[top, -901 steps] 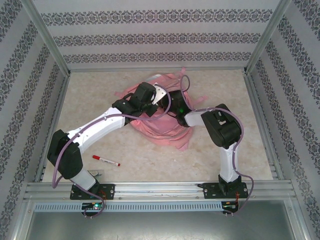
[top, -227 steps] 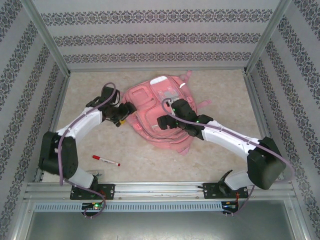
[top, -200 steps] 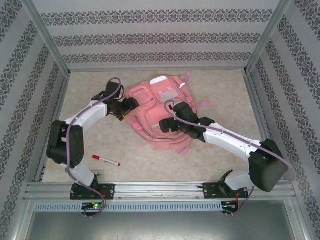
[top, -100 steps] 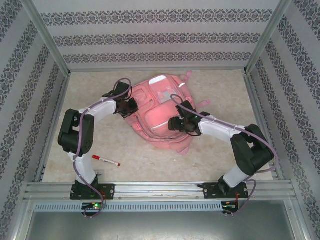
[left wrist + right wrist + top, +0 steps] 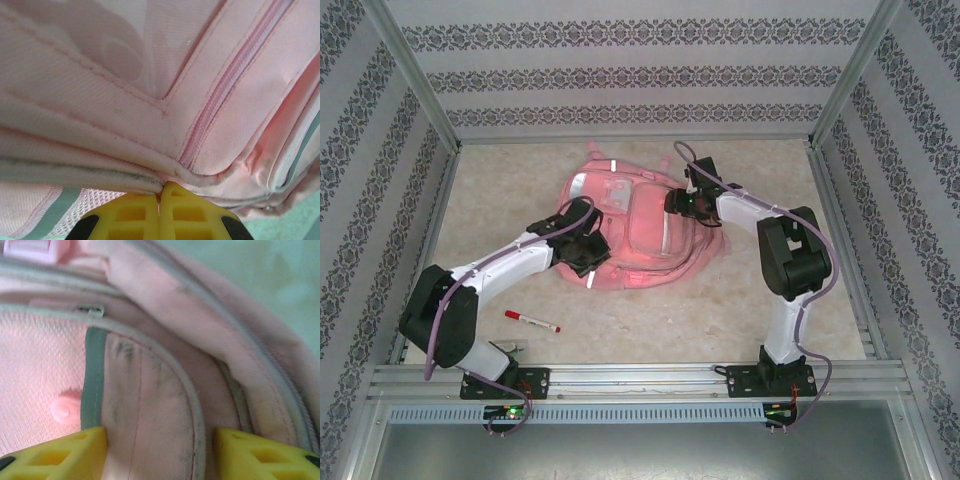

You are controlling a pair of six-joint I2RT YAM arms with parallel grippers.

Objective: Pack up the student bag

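In the wrist views, your left gripper [image 5: 160,194] is closed at a seam of the bag [image 5: 227,125], your right gripper [image 5: 160,437] spread astride its fabric; overhead adds 1 pen [image 5: 532,321].

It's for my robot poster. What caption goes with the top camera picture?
Left gripper pinches the pink student bag while right gripper straddles its edge.

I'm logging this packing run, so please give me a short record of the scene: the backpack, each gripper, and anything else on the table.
backpack: pink, lying flat in the middle of the table
left gripper: shut, tips at a piped seam on the backpack's near-left corner
right gripper: jaws apart, fabric of the backpack's far-right side between them
pen: red, lying near-left on the table, apart from the backpack
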